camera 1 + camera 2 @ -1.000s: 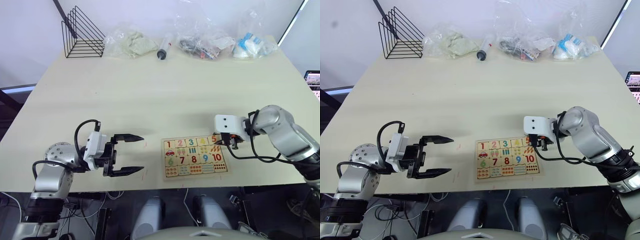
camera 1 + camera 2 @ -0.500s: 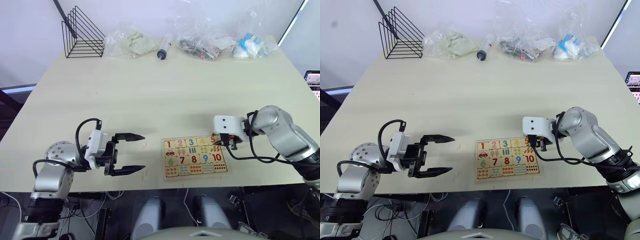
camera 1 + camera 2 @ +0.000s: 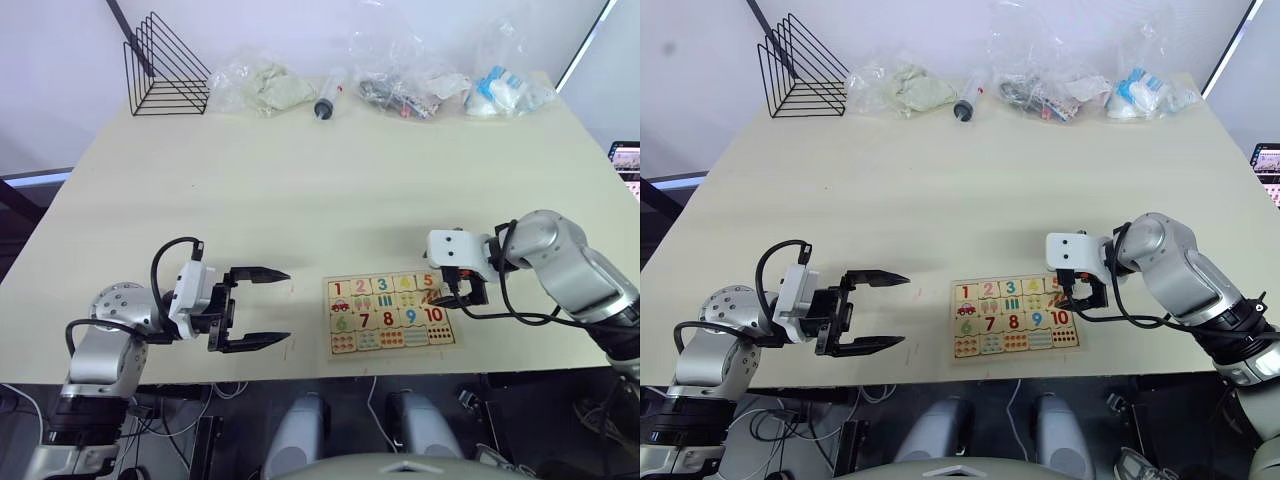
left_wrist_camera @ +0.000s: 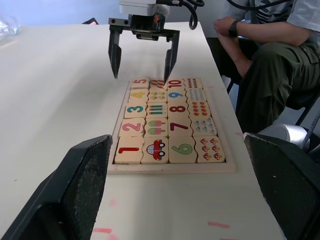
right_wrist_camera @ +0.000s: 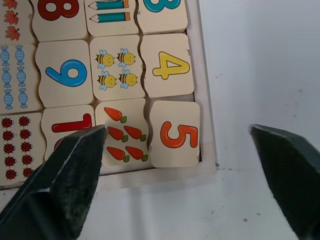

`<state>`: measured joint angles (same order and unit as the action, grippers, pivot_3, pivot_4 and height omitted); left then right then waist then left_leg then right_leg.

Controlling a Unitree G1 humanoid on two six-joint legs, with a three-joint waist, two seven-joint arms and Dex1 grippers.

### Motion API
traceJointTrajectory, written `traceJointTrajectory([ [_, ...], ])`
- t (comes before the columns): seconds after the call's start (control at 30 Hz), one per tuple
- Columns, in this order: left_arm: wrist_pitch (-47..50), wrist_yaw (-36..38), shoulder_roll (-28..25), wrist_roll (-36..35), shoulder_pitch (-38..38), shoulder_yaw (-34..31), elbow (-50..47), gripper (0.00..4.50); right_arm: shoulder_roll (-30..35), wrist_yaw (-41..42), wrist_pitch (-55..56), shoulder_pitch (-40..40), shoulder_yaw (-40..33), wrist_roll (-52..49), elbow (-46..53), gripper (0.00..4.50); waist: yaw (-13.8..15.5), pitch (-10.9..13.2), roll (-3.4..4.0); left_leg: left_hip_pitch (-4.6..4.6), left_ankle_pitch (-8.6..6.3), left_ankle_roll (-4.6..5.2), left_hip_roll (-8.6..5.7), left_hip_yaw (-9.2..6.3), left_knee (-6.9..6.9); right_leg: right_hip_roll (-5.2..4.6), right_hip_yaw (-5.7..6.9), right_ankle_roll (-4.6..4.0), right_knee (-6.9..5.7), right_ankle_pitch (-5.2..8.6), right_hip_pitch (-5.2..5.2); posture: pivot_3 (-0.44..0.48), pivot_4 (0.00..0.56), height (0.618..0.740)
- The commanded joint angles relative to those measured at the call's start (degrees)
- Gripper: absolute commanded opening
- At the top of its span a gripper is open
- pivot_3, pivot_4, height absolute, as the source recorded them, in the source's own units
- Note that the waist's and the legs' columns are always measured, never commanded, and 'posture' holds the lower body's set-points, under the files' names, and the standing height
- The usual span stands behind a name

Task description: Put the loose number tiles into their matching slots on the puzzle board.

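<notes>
Here, the right gripper (image 4: 142,52) hangs with fingers spread wide and empty directly over the orange 5 tile (image 5: 175,134), not yet fully seated in the end slot of the puzzle board (image 3: 391,313). A clean finish likely means settling the tile flat, then lifting straight up so neither finger clips the tile. The left gripper (image 3: 262,308) rests open, well off to the board's side.

Puzzle board (image 5: 207,125) cropped in right wrist view
</notes>
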<state>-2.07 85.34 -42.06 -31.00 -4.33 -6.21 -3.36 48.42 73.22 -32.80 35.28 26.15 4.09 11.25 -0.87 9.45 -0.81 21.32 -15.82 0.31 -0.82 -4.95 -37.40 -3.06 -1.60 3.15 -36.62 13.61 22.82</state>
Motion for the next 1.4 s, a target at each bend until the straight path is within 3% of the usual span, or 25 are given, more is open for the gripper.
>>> traceJointTrajectory([
  [0.03, -0.9, 0.4, -0.3, -0.3, -0.5, -0.3, -0.2, 4.5, 1.1, 1.1, -1.6, 1.3, -2.7, -1.7, 1.1, 4.49, 0.0, 0.0, 0.0, 0.0, 0.0, 0.0, 0.0, 0.0, 0.0, 0.0, 0.0, 0.0, 0.0, 0.0, 0.0, 0.0, 0.15, 0.74],
  [0.27, -0.9, 0.4, -0.2, -0.2, -0.6, -0.2, -0.3, 4.5, 2.2, 1.3, -1.6, 0.1, -5.2, -4.3, 0.6, 4.49, 0.0, 0.0, 0.01, 0.01, 0.0, 0.0, 0.0, 0.0, 0.0, 0.0, 0.01, 0.0, 0.0, 0.0, 0.0, 0.0, 0.15, 0.74],
  [0.53, -2.5, 2.0, -0.1, -0.1, -0.4, -0.5, 1.8, 4.5, 0.9, -2.7, -1.4, -5.5, -13.4, -10.9, 1.3, 4.49, 0.1, 0.0, 0.01, 0.04, 0.0, 0.0, 0.0, -0.01, 0.0, -0.03, 0.02, 0.0, 0.01, 0.0, 0.01, 0.0, 0.15, 0.74],
  [0.63, -3.0, 2.5, -0.2, -0.1, -0.5, -0.5, 2.6, 4.5, -0.6, -5.1, -0.8, -8.0, -16.7, -13.5, 1.5, 3.45, 0.0, 0.0, 0.0, 0.04, 0.0, 0.0, 0.0, 0.0, 0.0, -0.02, 0.01, 0.0, 0.01, 0.0, 0.01, 0.0, 0.15, 0.74],
  [0.83, -3.4, 3.3, -0.3, 0.0, -1.0, -0.3, 3.4, 4.5, -5.0, -10.6, 4.8, -15.3, -23.4, -17.3, 0.7, 0.41, 0.2, 0.0, 0.0, 0.07, 0.0, 0.0, -0.01, -0.03, -0.01, -0.03, 0.06, 0.0, 0.01, -0.01, 0.0, 0.0, 0.15, 0.74],
  [0.87, -3.4, 3.4, -0.3, 0.0, -1.0, -0.3, 3.5, 4.5, -5.5, -11.0, 5.3, -15.9, -24.0, -17.8, 0.7, 0.1, 0.1, 0.0, 0.0, 0.08, 0.0, 0.0, -0.02, -0.03, -0.01, -0.03, 0.05, 0.0, 0.01, -0.01, 0.0, 0.0, 0.15, 0.74],
  [1.4, -3.5, 3.9, -0.2, 0.0, -1.8, 0.5, 3.7, 4.5, -16.2, -15.1, 16.8, -27.5, -30.7, -26.5, -3.4, 0.1, 0.1, 0.0, 0.0, 0.01, 0.0, 0.0, -0.01, -0.02, -0.05, 0.02, 0.02, 0.0, -0.07, -0.01, -0.03, 0.0, 0.15, 0.74],
])
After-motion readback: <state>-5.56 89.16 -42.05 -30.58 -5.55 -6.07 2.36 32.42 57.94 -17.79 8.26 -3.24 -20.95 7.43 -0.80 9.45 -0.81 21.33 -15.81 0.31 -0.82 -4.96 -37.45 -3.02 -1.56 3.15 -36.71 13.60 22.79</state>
